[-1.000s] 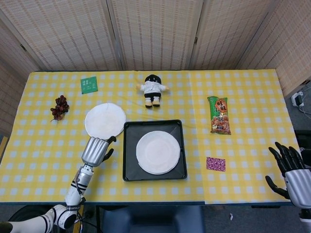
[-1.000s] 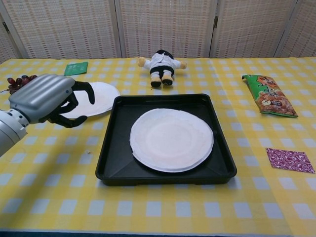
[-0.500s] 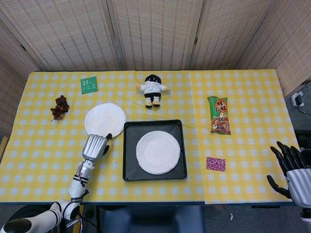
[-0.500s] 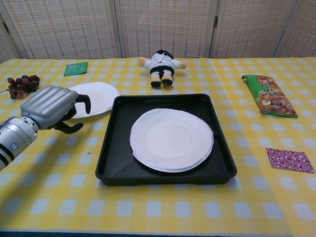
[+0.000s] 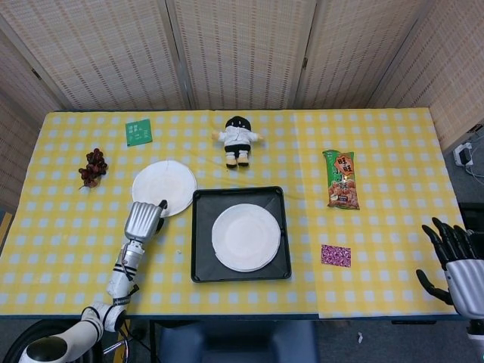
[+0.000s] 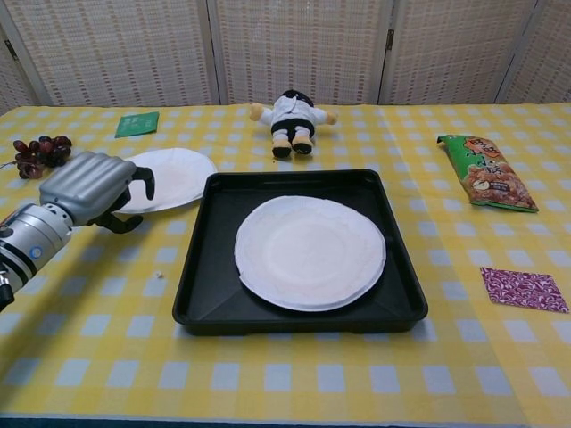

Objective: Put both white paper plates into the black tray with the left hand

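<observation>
Since the earlier frames we see the left hand (image 6: 94, 185) drop lower and move away from the robot, fingers curled in on nothing, at the near rim of the loose round white paper plate (image 5: 164, 187). That plate lies on the yellow checked tablecloth (image 5: 68, 219), at 10 o'clock from the square black plastic tray (image 6: 201, 294). We see the second white paper plate (image 6: 310, 252) inside the tray. Right hand (image 5: 457, 261) sits at 4 o'clock, fingers spread, empty.
</observation>
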`<state>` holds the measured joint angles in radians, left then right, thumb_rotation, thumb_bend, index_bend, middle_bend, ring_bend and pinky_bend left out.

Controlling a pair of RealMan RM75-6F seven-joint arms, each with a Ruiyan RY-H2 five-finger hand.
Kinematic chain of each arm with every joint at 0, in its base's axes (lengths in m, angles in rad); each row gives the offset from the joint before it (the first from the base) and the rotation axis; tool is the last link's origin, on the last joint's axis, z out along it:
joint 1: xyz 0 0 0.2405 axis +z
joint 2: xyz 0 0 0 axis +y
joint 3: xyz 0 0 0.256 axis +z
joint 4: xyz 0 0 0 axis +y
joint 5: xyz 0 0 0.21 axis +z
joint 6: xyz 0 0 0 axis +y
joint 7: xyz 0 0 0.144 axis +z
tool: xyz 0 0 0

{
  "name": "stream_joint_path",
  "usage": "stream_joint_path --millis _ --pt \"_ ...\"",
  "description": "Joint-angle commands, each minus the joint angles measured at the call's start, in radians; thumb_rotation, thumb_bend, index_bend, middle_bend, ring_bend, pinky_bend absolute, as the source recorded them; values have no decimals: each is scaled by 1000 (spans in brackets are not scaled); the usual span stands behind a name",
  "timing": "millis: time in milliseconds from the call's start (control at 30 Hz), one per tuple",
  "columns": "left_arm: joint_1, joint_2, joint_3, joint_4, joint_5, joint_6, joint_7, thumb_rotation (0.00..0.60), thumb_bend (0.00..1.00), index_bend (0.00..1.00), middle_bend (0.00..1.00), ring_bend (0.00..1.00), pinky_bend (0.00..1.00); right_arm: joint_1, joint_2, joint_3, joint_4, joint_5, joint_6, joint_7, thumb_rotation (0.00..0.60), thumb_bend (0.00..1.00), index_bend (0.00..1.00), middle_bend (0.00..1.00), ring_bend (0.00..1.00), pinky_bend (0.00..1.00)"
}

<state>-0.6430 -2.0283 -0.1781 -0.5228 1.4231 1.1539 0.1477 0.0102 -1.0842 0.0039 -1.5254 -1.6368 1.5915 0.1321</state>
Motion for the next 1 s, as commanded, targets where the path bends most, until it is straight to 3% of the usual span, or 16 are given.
stream_joint_path --millis 33,767,1000 --pt "-8 -15 5 32 -4 -13 -16 600 379 464 1000 1000 1000 2 -1 1 0 3 -5 -2 600 367 0 0 0 0" --pt "-38 -114 2 257 -25 -32 -114 600 380 525 1000 1000 1000 3 -1 5 1 12 -9 -2 600 367 0 0 0 0" --pt "-43 -135 4 303 -28 -29 -141 600 396 601 1000 1000 1000 4 -2 5 2 16 -14 -6 600 366 0 0 0 0"
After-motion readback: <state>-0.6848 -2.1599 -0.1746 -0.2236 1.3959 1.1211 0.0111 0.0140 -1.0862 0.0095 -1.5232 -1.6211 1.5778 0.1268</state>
